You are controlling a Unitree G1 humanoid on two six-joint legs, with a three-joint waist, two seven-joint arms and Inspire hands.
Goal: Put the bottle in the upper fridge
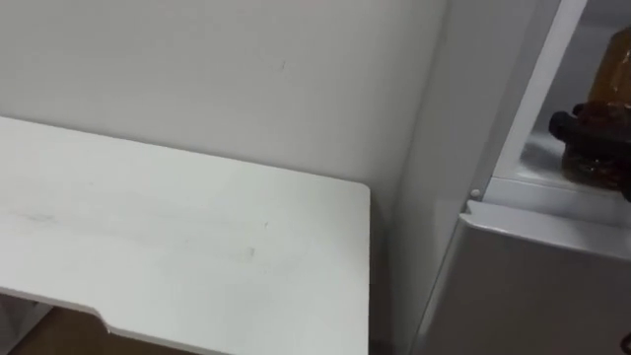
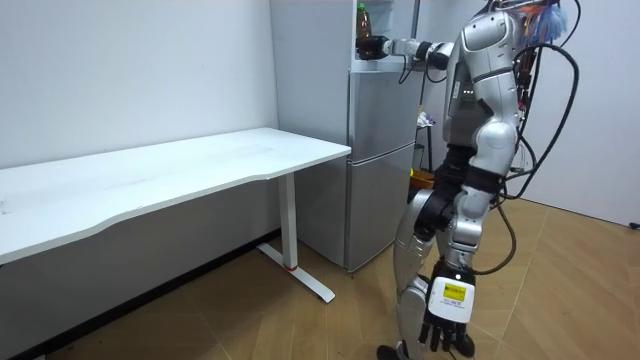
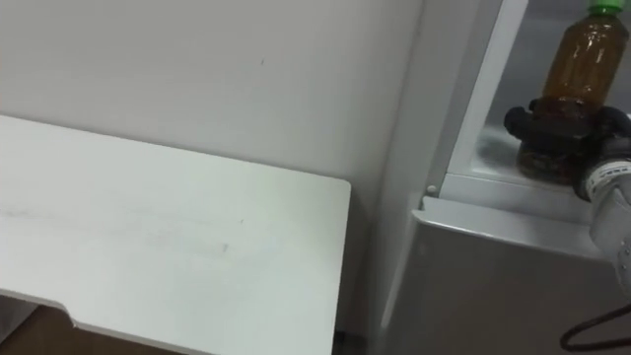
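Placing step: the right hand (image 3: 557, 126) curls round the amber bottle (image 3: 589, 51), which is upright inside the upper fridge compartment (image 3: 483, 160). Next, likely, loosen the fingers and withdraw straight back without tipping it. The left hand (image 2: 447, 322) hangs relaxed.

Soft, even light is falling from overhead, keeping the white worktop (image 1: 197, 237) uniformly bright. Shade is gathering in the gap between the worktop's right edge and the fridge (image 3: 493, 286). The bottle (image 3: 584, 59) is glowing amber against the pale interior. In the room view, shadow is pooling on the floor (image 2: 300, 330) under the worktop.
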